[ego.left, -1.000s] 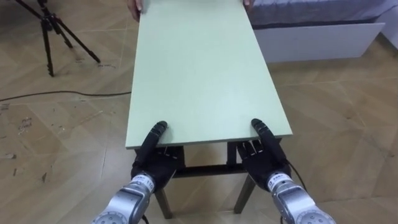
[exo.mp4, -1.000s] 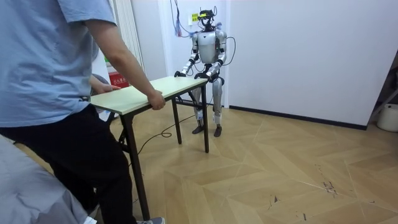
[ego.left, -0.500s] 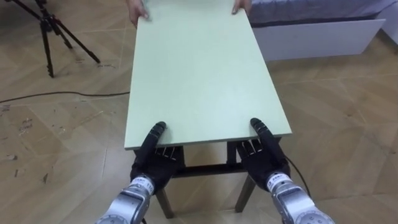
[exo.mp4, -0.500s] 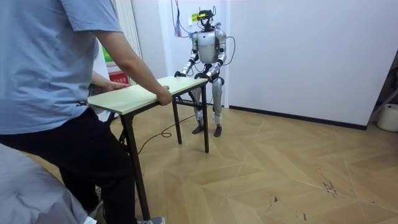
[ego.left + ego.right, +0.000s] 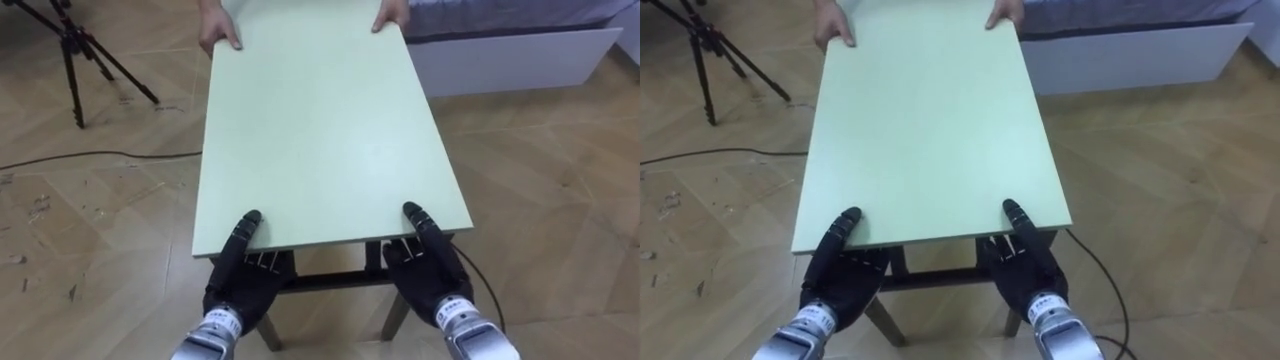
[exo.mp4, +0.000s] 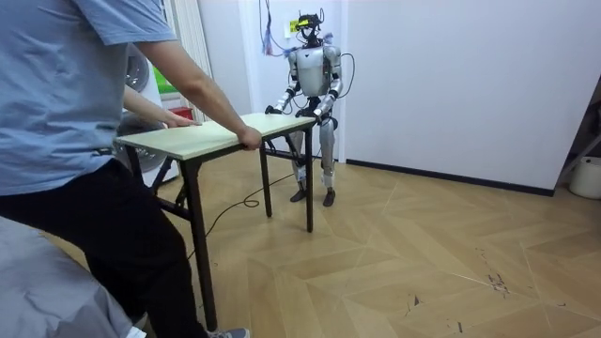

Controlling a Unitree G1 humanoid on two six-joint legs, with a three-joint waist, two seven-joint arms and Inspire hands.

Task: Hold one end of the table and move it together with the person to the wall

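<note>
The table [image 5: 315, 130] has a pale green top and dark legs. I stand at its short near end. My left hand [image 5: 245, 275] and my right hand [image 5: 425, 268] grip that edge, thumbs on top and fingers curled underneath. Near the far end a person's hands [image 5: 218, 35] hold the two long sides. In the room view the person [image 6: 84, 160] stands at the room view's left and holds the table [image 6: 221, 134], whose legs look just off the floor, while I stand by the white wall at its other end.
A black tripod [image 5: 75, 50] stands on the wooden floor at the far left, with a dark cable [image 5: 100, 155] running past it. A white bed base [image 5: 510, 55] lies at the far right, close to the table's far corner.
The person has drawn their end of the table towards the room view's left. In the eye view the top has swung a little left and the person's hands show further in.
</note>
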